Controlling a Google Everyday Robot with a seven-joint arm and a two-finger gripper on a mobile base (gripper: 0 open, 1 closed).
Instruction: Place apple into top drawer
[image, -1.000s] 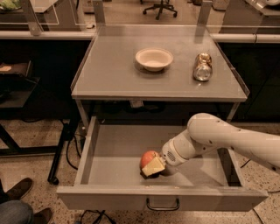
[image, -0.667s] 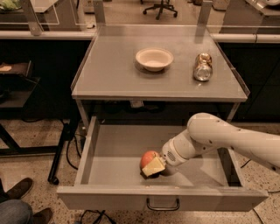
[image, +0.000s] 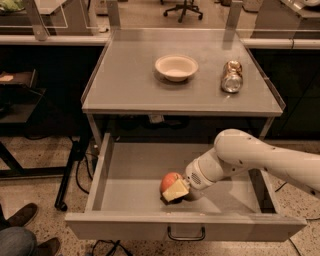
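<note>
Gripper (image: 175, 188) is being held low inside the open top drawer (image: 125, 226), towards its front panel, the apple (image: 169, 180) being released from its fingers at the drawer floor — delivery is being judged nearly done, with only withdrawal being awaited.

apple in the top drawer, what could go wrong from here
The apple is round, so it may roll across the top drawer floor once the gripper, low in the drawer right against it, backs away. Pulling out could also drag or knock it.
</note>
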